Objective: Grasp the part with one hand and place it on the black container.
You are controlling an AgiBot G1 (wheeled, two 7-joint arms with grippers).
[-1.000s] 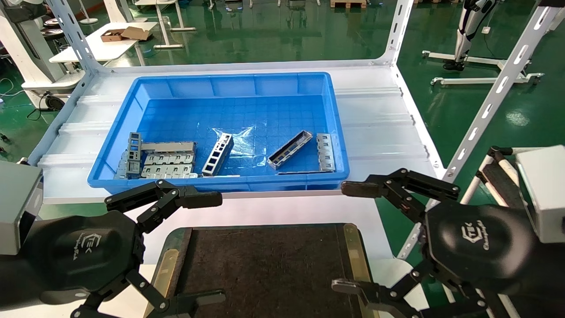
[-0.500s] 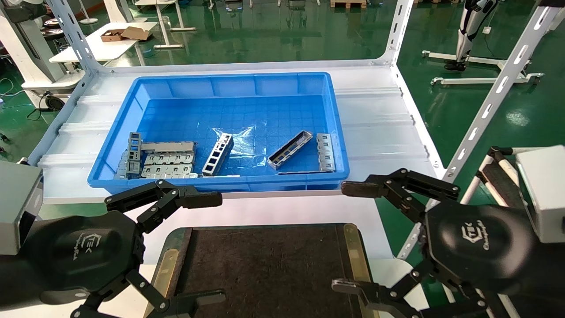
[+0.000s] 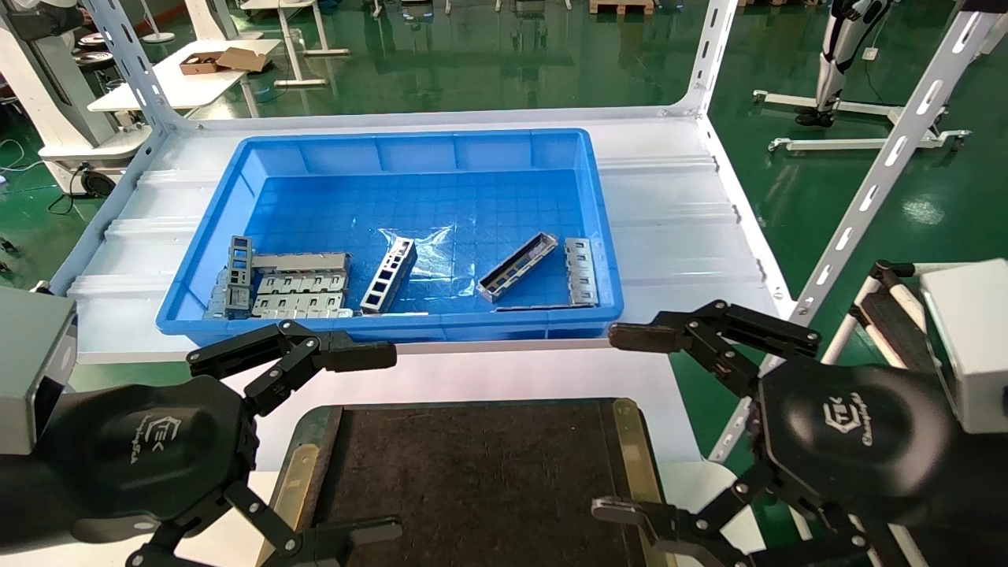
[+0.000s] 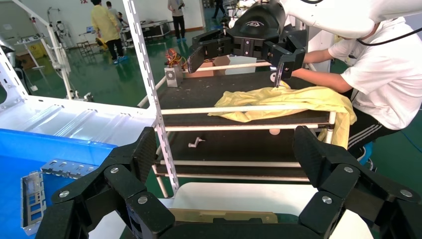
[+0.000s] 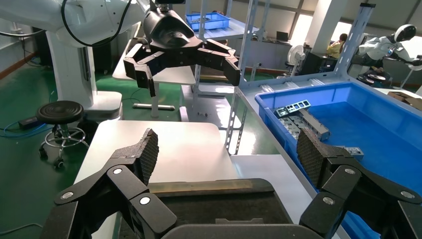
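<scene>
Fingers spread wide on both sides and pinching nothing: the right gripper (image 3: pixel 638 425) hovers over the right edge of the black container (image 3: pixel 472 472), the left gripper (image 3: pixel 358 441) over its left edge, each with the near bench (image 3: pixel 504 374) below. Out ahead sits the blue bin (image 3: pixel 409 324), and there's the part (image 3: pixel 517 266), lying diagonally on the bin floor toward the right side, just beside a flat perforated plate (image 3: pixel 580 271). It looks like thin sheet metal: probably light, stiff, smooth and a bit slippery on the pads. Best bet is a pinch across the two long side walls near mid-length, so it doesn't tip. The ladder-like strip (image 3: pixel 389 275) further left is not the target
</scene>
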